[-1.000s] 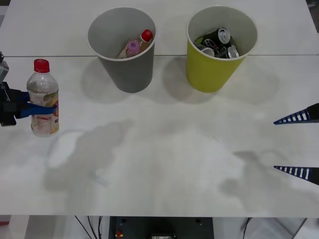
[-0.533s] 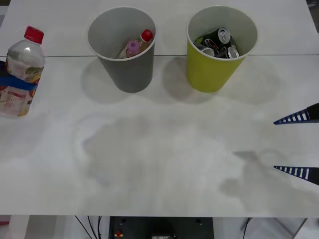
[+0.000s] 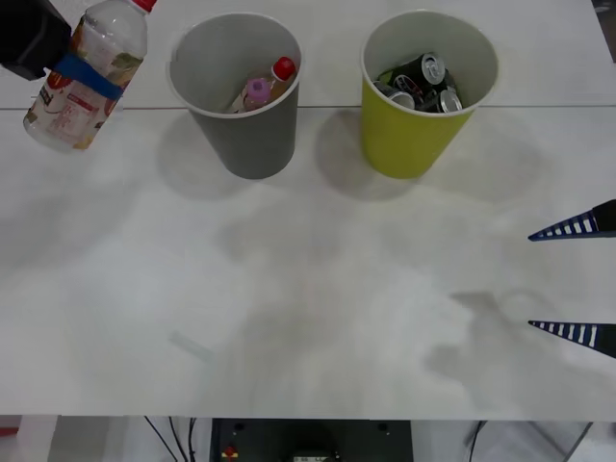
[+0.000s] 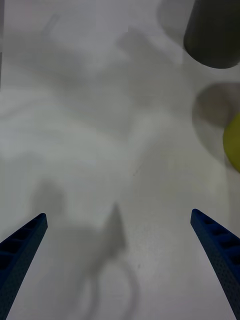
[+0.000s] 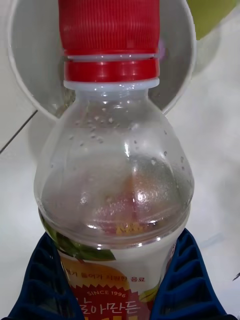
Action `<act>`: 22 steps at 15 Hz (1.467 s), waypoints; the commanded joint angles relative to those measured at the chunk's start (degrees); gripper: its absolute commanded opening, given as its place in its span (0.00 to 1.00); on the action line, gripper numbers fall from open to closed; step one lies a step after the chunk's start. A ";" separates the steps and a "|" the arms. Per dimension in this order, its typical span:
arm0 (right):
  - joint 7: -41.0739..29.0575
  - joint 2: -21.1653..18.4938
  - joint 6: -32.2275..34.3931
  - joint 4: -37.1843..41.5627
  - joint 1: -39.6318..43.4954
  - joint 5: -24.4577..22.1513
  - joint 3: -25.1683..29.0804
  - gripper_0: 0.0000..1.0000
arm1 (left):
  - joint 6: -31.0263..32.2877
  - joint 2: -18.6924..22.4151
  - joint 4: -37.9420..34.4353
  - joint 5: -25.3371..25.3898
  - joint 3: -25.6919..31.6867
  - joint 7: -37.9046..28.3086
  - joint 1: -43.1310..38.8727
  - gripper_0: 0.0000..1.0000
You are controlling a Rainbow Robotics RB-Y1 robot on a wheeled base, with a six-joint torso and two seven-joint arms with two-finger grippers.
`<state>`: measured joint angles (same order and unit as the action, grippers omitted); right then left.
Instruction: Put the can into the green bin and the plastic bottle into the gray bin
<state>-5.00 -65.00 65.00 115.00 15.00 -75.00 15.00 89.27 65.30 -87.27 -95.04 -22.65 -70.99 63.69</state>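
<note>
Left gripper (image 3: 85,77), front view: clamped on the plastic bottle (image 3: 82,82), raised and tilted beside the gray bin (image 3: 241,125). Right gripper (image 3: 577,281) idles, spread wide. Left wrist view: the bottle's red cap (image 5: 109,40) overlaps the bin mouth. Transport step; next, judge centring over the rim before release.

The only readable print stands on the label of the plastic bottle (image 5: 112,190), seen in the left wrist view between the left claw's (image 5: 112,295) blue fingers (image 5: 187,285). In small white letters on the red part of the label it reads "SINCE 1996". Above that runs a line of small Korean print ending in "음료", and below it larger white Korean lettering reads "갈아만든", cut off at the picture's edge. In the front view the same label (image 3: 72,101) is too small to read
</note>
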 commanded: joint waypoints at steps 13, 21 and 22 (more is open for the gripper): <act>0.00 0.00 0.00 0.00 0.00 0.00 0.00 1.00 | -3.40 -31.55 29.26 -29.07 -0.38 3.67 20.16 0.00; 0.00 0.00 0.00 0.00 0.00 0.00 0.00 1.00 | -3.93 -31.38 29.17 -28.10 -0.29 3.40 20.16 1.00; 0.00 0.00 0.00 0.00 0.00 0.00 0.00 1.00 | -3.93 -31.29 29.17 -27.75 -0.29 3.40 20.16 1.00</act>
<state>-5.00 -65.00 65.00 115.00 15.00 -75.00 15.00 85.33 33.91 -58.07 -123.09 -22.95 -67.58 83.86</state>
